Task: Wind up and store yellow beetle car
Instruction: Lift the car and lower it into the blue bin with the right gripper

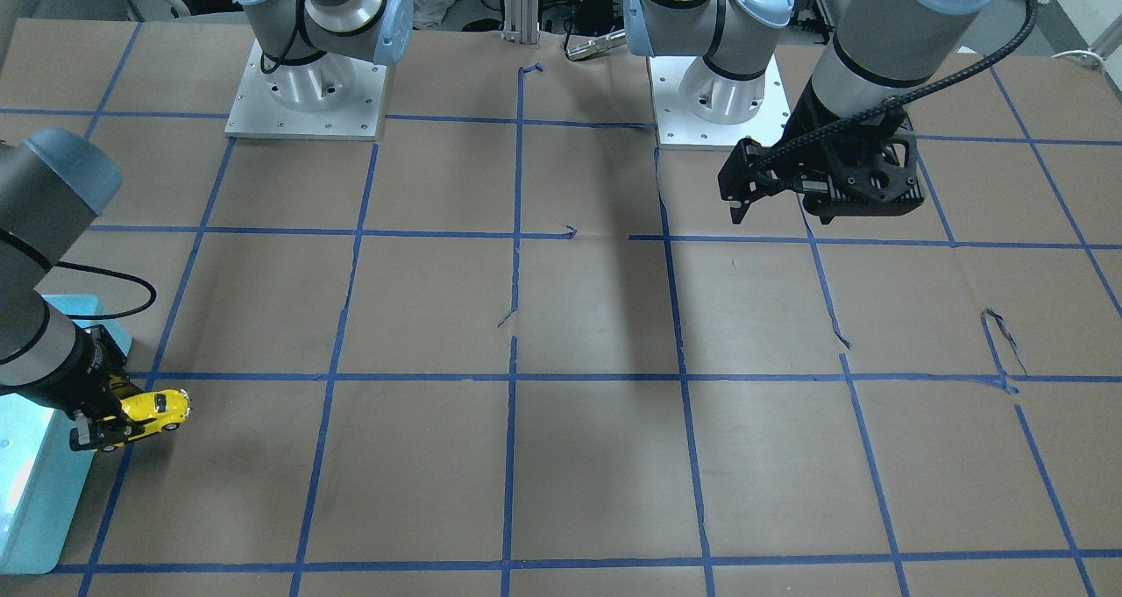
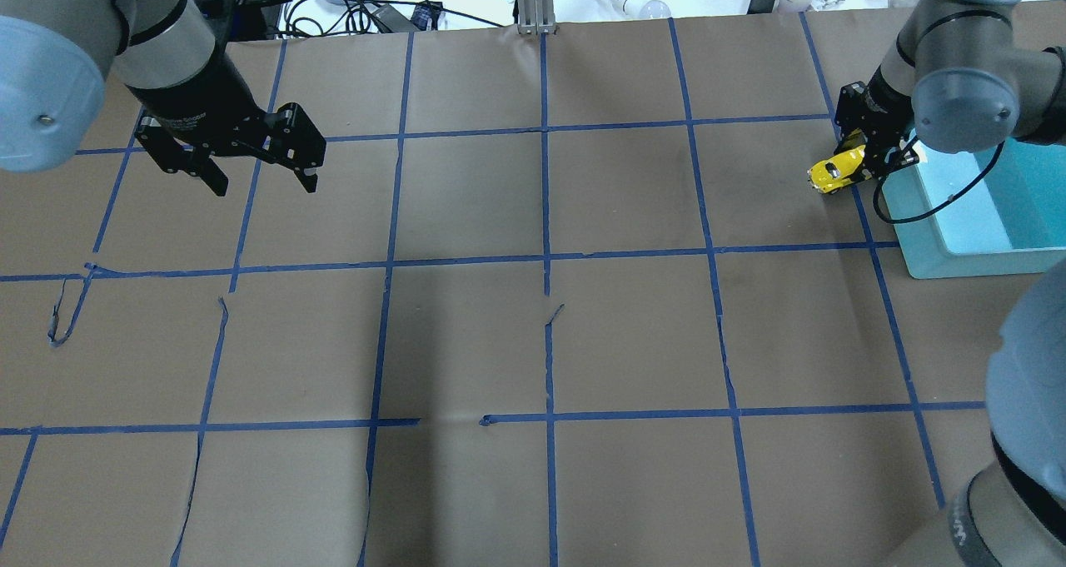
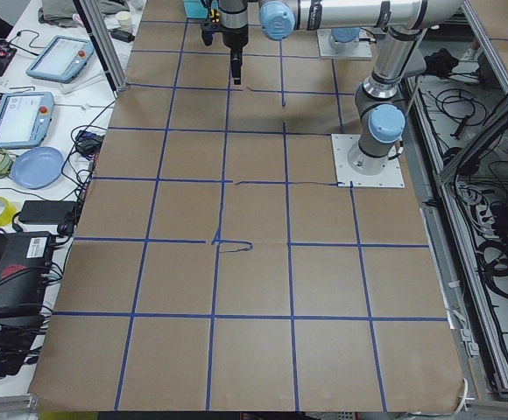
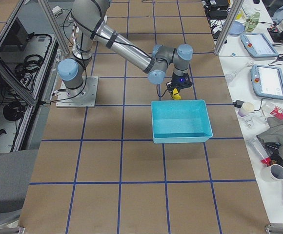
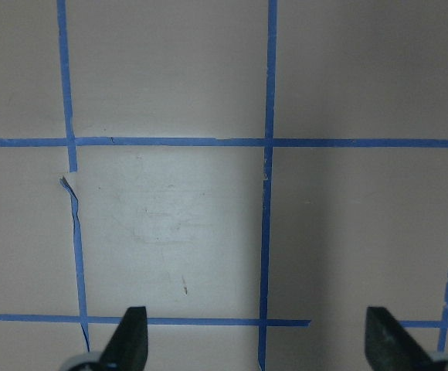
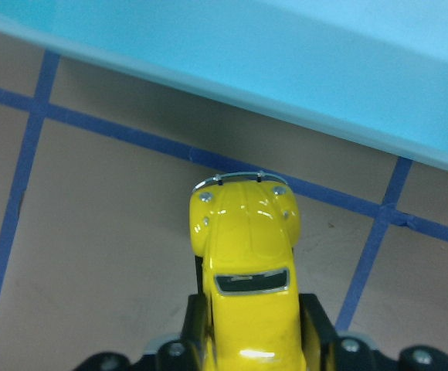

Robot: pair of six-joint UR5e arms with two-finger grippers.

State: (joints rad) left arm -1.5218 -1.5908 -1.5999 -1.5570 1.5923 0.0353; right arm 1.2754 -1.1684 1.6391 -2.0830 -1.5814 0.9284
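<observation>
Overhead exterior view: a brown paper-covered desk (image 2: 466,342) gridded with blue tape carries a light-blue rectangular plastic bin (image 2: 983,259) at its right edge. Of the 2 arms, the left arm (image 2: 166,76) hangs near the far left corner, jaws spread wide and empty. The right arm (image 2: 966,105) has its jaws clamped on the rear of the tiny glossy yellow beetle car (image 2: 835,171), outside the bin, just beside the wall facing the desk's middle.
</observation>
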